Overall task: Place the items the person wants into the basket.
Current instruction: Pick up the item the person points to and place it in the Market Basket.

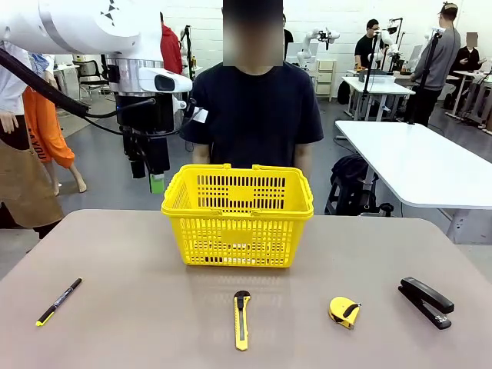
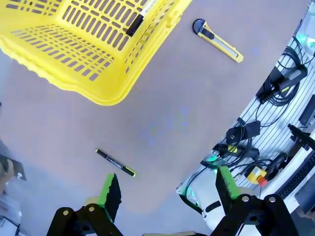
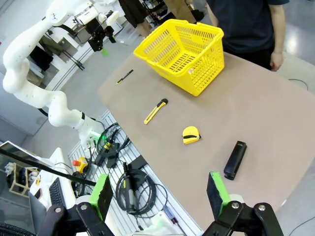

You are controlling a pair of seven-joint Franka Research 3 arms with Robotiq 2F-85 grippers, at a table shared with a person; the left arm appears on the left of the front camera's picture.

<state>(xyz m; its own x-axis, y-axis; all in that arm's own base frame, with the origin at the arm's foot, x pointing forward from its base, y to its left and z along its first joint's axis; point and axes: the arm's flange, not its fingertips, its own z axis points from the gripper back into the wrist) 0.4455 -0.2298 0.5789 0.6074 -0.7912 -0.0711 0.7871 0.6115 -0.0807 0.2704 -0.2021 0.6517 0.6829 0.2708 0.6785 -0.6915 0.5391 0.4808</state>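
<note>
The yellow basket (image 1: 238,215) stands mid-table in front of the person (image 1: 254,108) in a black T-shirt. Inside it lies a black-capped white marker (image 2: 140,19). My left gripper (image 1: 152,178) hangs open and empty in the air beside the basket's left rim, high above the table. Below it lies a thin black pen with a yellow tip (image 2: 115,162), also at the table's front left (image 1: 59,301). A yellow-and-black utility knife (image 1: 242,319) lies in front of the basket. My right gripper (image 3: 160,194) is open and empty, off the table's near side, far from everything.
A yellow tape measure (image 1: 344,311) and a black stapler (image 1: 425,301) lie at the front right. Cables and a red stop button (image 3: 76,162) sit on a rack below the table's near edge. Bare table (image 1: 138,269) surrounds the basket.
</note>
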